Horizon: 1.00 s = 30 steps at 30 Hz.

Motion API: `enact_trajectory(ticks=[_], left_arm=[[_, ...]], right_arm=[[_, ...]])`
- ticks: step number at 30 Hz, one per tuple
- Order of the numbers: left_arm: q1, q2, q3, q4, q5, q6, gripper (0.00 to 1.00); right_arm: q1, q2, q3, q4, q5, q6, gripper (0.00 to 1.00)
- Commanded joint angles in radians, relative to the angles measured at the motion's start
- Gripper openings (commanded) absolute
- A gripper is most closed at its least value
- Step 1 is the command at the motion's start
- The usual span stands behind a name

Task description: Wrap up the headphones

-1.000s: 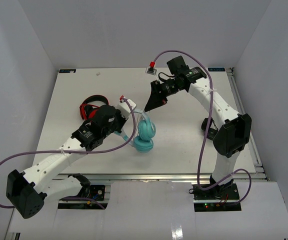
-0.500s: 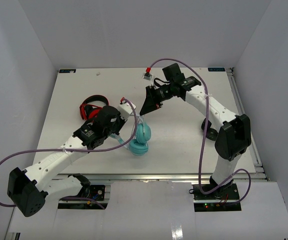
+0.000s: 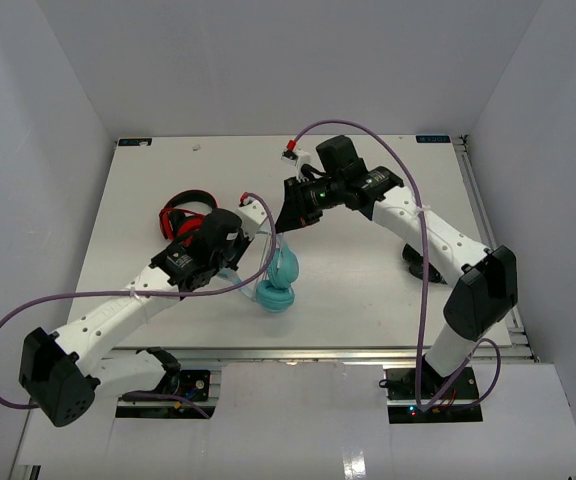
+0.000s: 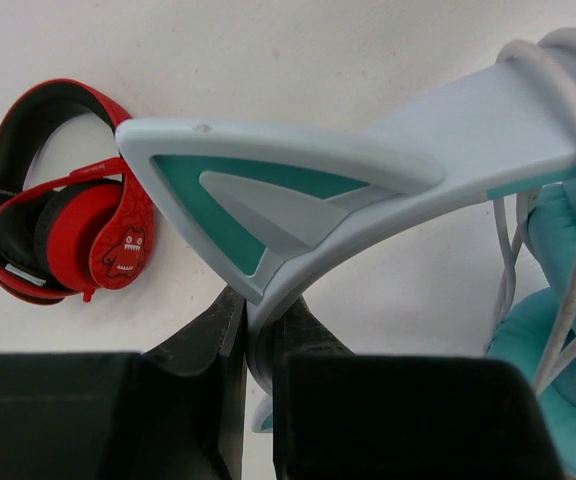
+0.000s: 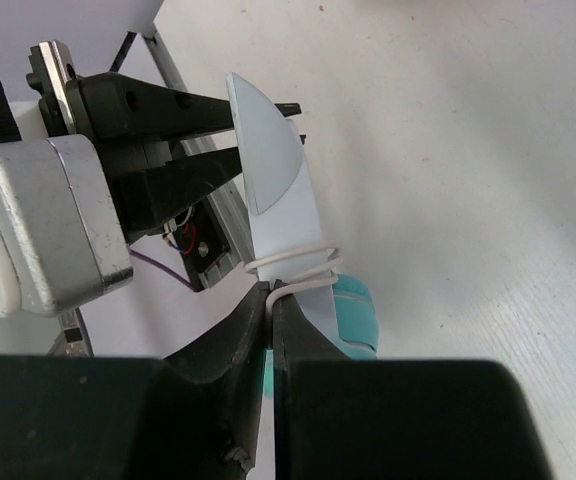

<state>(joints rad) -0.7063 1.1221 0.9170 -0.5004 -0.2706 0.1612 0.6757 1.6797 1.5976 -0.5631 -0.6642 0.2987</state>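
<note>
The teal headphones [image 3: 280,278] hang off the table, cups down, held by their pale band [image 4: 468,140]. My left gripper [image 3: 240,248] is shut on that band just below a cat ear [image 4: 268,190]; the grip shows in the left wrist view [image 4: 258,335]. The thin white cord [image 5: 293,262] runs in a few turns round the band [image 5: 286,215]. My right gripper [image 3: 286,218] is shut on the cord right beside the band, seen in the right wrist view [image 5: 271,300]. A teal cup [image 5: 353,315] shows below the turns.
Red-and-black headphones [image 3: 183,215] lie on the table left of my left gripper, also in the left wrist view [image 4: 63,215]. A dark object [image 3: 415,262] lies behind my right arm. White walls close in the table on three sides.
My right gripper has moved left and down to the band with the cord. My left gripper has shifted the headphones slightly toward the near-left.
</note>
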Motion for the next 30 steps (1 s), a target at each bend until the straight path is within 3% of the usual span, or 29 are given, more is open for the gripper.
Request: enact_trajectory(ticks=[1, 10, 30], left_arm=[[-0.012, 0.039, 0.053, -0.079, 0.002, -0.054, 0.0], [-0.01, 0.044, 0.105, -0.11, -0.018, -0.153, 0.0], [-0.012, 0.021, 0.208, -0.124, 0.001, -0.512, 0.0]], right_arm=[[0.088, -0.092, -0.021, 0.182, 0.046, 0.078, 0.1], [0.179, -0.153, -0.116, 0.305, 0.216, 0.149, 0.09], [0.346, -0.239, -0.278, 0.377, 0.602, 0.164, 0.08]])
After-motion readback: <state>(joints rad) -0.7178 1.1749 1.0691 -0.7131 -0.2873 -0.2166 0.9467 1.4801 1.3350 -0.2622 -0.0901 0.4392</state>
